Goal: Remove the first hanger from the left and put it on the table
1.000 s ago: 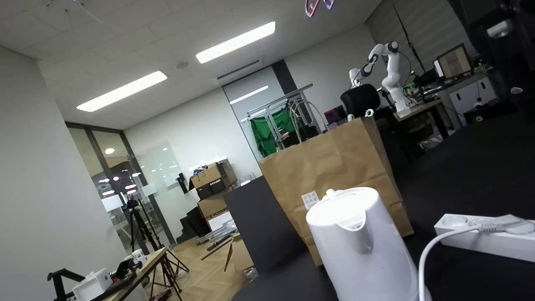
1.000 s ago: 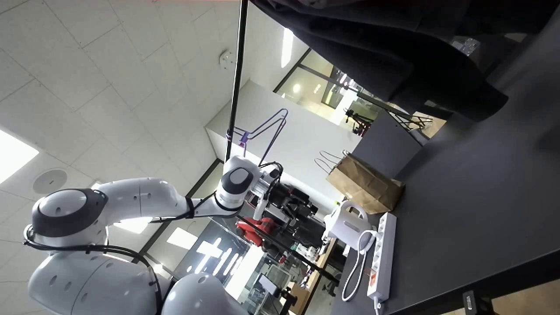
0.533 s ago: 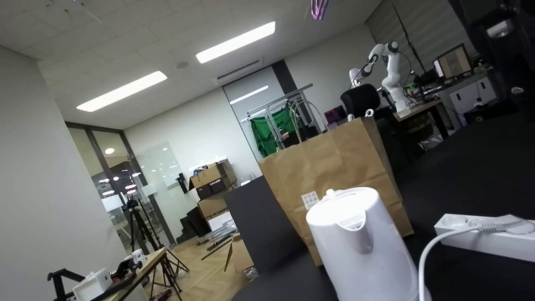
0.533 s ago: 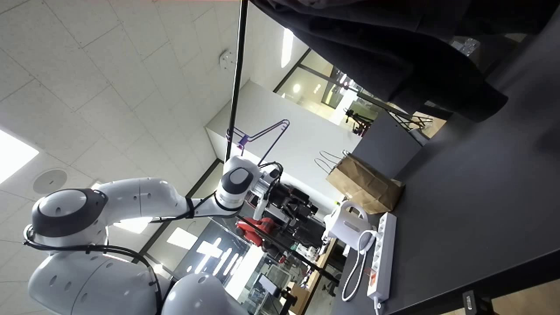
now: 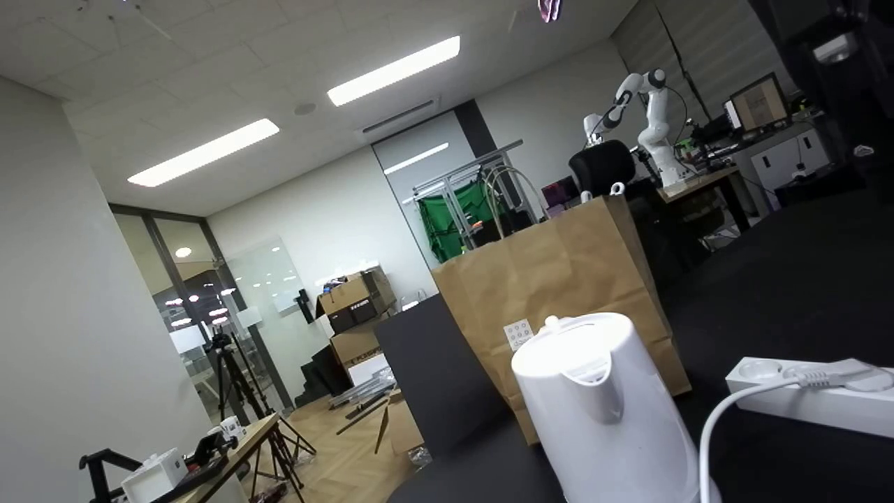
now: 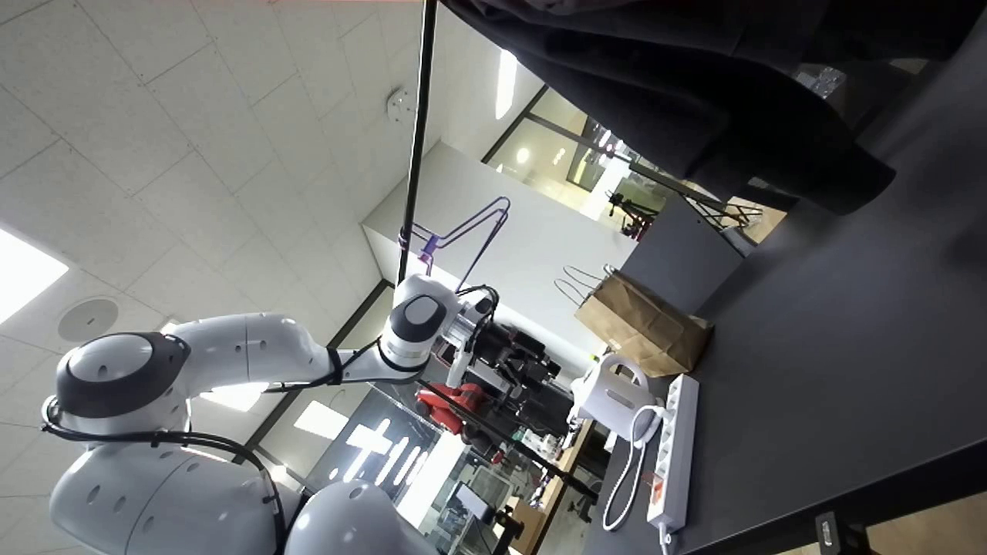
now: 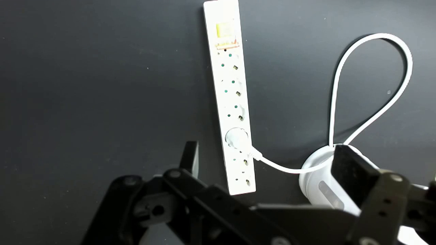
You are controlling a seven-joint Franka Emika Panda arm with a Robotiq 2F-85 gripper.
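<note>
Slim pink-to-purple hangers show as thin outlines hooked on a black rod in an exterior view (image 6: pixel 429 245). Their lower ends show at the top edge in an exterior view (image 5: pixel 550 8). The outlines overlap, so I cannot tell which hanger is first from the left. The black table (image 6: pixel 848 331) also fills the wrist view (image 7: pixel 102 85). My gripper (image 6: pixel 532 385) is apart from the hangers and above the table, near the kettle. In the wrist view the gripper (image 7: pixel 270 165) is open, its fingers wide apart with nothing held between them.
A white kettle (image 5: pixel 607 405), a white power strip (image 6: pixel 675 455) with a plugged cable, and a brown paper bag (image 5: pixel 552 286) stand on the table. The black rod (image 6: pixel 416 146) crosses behind the arm. A dark garment (image 6: pixel 655 100) hangs over the table's far part.
The hangers swing: their lower ends shift right in an exterior view and first closed together. The arm and gripper have not visibly moved.
</note>
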